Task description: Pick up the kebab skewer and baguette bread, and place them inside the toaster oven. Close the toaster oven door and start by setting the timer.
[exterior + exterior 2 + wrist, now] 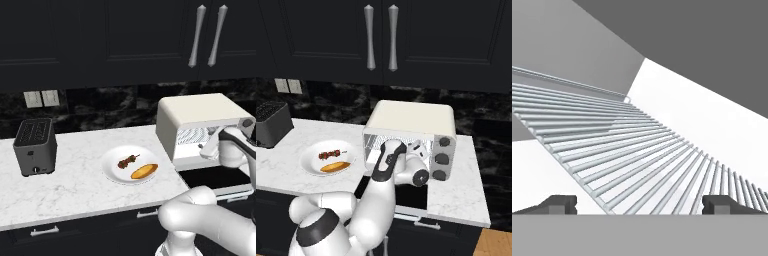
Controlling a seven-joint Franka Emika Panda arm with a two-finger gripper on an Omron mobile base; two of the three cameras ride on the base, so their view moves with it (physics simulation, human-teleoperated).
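Two foods, the kebab skewer [128, 161] and baguette bread [144, 171], lie on a plate [112, 172]; the end effector [640, 205], spread wide and empty, faces the toaster oven [195, 112] rack [627, 155].

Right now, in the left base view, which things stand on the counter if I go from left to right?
Dark grey slot toaster → white plate → kebab skewer → baguette bread → toaster oven with its door open.
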